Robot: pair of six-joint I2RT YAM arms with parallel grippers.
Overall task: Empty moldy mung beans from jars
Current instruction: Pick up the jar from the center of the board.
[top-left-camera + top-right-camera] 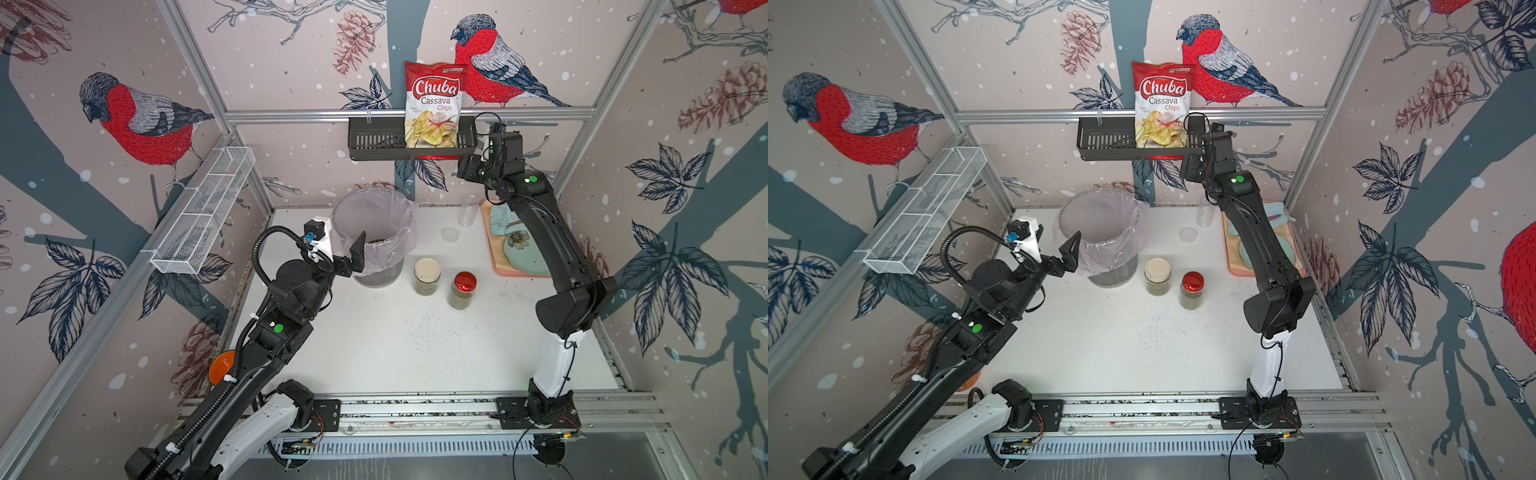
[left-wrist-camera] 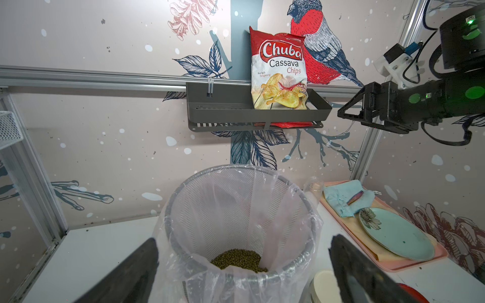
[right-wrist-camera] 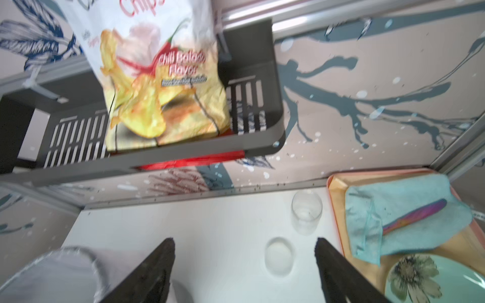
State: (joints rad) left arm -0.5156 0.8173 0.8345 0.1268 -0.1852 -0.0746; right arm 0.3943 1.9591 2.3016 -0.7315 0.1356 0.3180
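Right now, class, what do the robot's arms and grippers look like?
The left arm and right arm are black with white lower links and a round green light each. A ribbed black cable loops along the left arm. The left gripper and right gripper have black triangular fingers; white camera mounts sit at the wrists.

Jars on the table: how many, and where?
3. The beige-lidded jar and the red-lidded jar stand side by side beside the bin; the lidless jar stands at the back, next to the tray. None seems hidden.
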